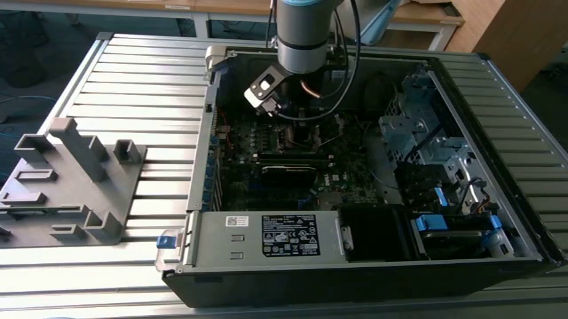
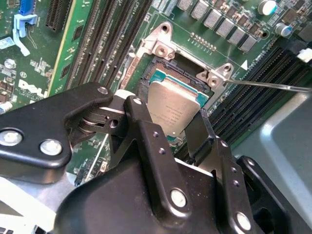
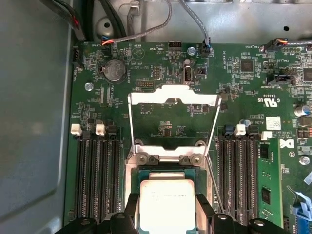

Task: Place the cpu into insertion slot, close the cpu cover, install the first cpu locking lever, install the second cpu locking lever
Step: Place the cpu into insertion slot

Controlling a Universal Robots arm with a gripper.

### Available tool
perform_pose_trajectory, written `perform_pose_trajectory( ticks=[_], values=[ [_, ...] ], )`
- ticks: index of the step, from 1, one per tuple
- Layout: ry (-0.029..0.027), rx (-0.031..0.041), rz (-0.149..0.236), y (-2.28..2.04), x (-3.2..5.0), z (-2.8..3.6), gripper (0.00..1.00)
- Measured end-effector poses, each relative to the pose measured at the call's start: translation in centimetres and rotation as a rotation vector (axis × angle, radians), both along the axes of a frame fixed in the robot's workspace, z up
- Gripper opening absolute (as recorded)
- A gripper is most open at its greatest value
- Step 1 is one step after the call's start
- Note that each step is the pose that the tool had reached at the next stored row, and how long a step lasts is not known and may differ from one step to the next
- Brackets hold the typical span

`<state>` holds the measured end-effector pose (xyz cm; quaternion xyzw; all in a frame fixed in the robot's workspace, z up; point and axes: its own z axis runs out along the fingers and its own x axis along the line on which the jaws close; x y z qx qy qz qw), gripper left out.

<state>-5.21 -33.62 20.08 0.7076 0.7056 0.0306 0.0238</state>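
My gripper [image 2: 168, 119] is shut on the cpu [image 2: 176, 108], one black finger [image 2: 146, 129] pressed to each side of the chip. The grey-bronze chip hangs just over the insertion slot [image 2: 165, 74], the chip's own teal edge showing around its metal lid. In the first wrist view the cpu [image 3: 165, 202] sits between the fingers [image 3: 130, 207] above the insertion slot [image 3: 146, 171]. The cpu cover [image 3: 170, 96] stands swung open beyond the slot, with the board visible through its window. A thin wire locking lever [image 2: 273, 85] sticks out beside the socket. In the exterior view the gripper [image 1: 297, 123] reaches down into the open computer case [image 1: 355, 266].
Long black memory slots [image 3: 95, 175] flank the socket on both sides. Cables [image 3: 146, 29] run along the case wall. A grey plastic fixture [image 1: 66, 179] stands on the table at the exterior view's left. Drive cages [image 1: 426, 133] fill the case's right side.
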Motion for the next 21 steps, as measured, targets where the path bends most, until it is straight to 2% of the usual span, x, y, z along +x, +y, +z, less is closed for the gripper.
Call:
perform_pose_trajectory(
  ticks=[10, 21],
  values=[
    [0.0000, 0.0001, -0.005, 0.00, -0.20, -0.42, 0.54],
    [0.0001, -0.0001, -0.005, 0.00, -0.21, -0.56, 0.54]
  ],
)
